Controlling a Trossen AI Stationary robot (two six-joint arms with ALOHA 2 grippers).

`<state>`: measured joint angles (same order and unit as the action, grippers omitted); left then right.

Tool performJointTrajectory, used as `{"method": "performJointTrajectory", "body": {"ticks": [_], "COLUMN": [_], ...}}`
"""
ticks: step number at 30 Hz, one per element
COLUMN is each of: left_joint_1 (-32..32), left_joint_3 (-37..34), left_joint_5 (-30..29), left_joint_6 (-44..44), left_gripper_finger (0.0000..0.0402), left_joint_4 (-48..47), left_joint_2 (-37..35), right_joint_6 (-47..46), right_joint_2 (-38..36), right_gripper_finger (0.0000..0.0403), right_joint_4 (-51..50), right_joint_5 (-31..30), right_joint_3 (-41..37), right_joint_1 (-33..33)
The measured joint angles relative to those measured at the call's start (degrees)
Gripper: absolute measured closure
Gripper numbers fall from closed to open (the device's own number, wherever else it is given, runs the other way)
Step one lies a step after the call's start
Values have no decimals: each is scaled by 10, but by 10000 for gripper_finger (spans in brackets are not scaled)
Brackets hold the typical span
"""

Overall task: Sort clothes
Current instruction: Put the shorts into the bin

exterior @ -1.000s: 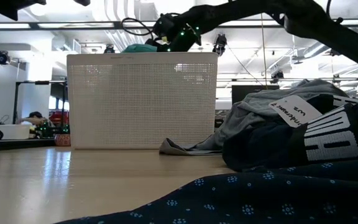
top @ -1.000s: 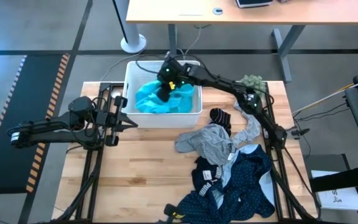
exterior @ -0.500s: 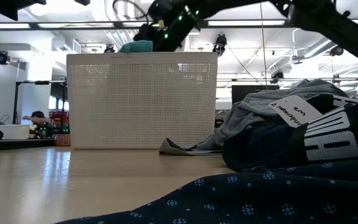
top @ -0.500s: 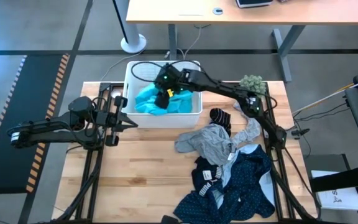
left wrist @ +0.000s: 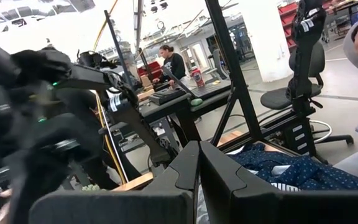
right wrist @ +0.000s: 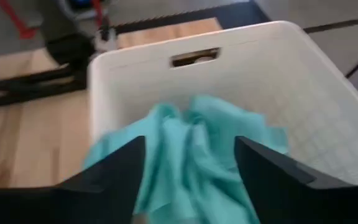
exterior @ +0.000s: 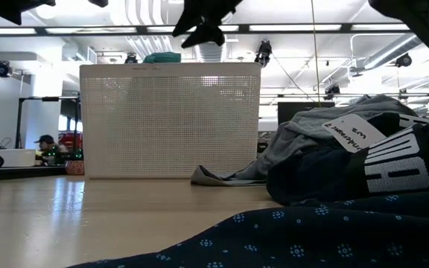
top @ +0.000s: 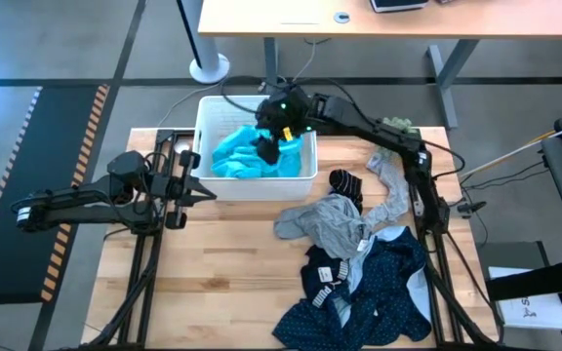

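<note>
Right gripper (top: 266, 139) hangs above the white basket (top: 205, 119) at the far side of the table, its two dark fingers (right wrist: 114, 171) spread apart with nothing between them. Directly below, in the right wrist view, the teal garment (right wrist: 191, 155) lies crumpled inside the basket, clear of both fingers. Seen from above, that teal cloth (top: 242, 156) fills the near half of the basket.

Going from the near edge of the wooden table (top: 213, 283) outward: a navy garment with small dots (top: 379, 292) lies closest, spreading over the near right part of the table and filling the foreground of the low view (exterior: 296, 238). On its left part rests a black piece with white stripes (top: 325, 278). Just beyond lies a grey garment (top: 325, 219), bunched up, with a white tag (exterior: 348, 134) showing in the low view. A light grey strip of cloth (top: 393, 195) runs from the pile toward the far right corner, and a small black item (top: 344, 182) sits just beside the basket's right near corner. A fuzzy green plant (top: 395, 127) stands at the far right edge.

Left gripper (top: 203, 188) waits at the left side of the table, near the basket's left end, its fingers (left wrist: 219, 180) pressed together and holding nothing.
</note>
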<state>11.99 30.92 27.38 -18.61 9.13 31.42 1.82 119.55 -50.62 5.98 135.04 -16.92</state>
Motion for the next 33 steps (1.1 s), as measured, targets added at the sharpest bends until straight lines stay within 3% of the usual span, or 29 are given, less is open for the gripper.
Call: {"method": "performJointTrajectory", "body": {"ticks": [7,9,20,26,33], "left_joint_1": [0,0,0,0,0], "left_joint_3": [0,0,0,0,0], "left_joint_5": [0,0,0,0,0], "left_joint_6": [2,2,2,1,-1], "left_gripper_finger": [402,402,402,402,402], "left_joint_4": [0,0,2,2,2], "left_joint_2": [0,0,-1,0,0], "right_joint_6": [58,67,46,3,-74], "right_joint_2": [6,12,71,98,128], "right_gripper_finger": [366,392,400,402,403], "right_joint_4": [-10,-10,-44,-35,-62], "right_joint_5": [1,2,0,-34,-34], "right_joint_3": [0,0,-1,-2,-2], "right_joint_1": [62,75,54,-2,-56]}}
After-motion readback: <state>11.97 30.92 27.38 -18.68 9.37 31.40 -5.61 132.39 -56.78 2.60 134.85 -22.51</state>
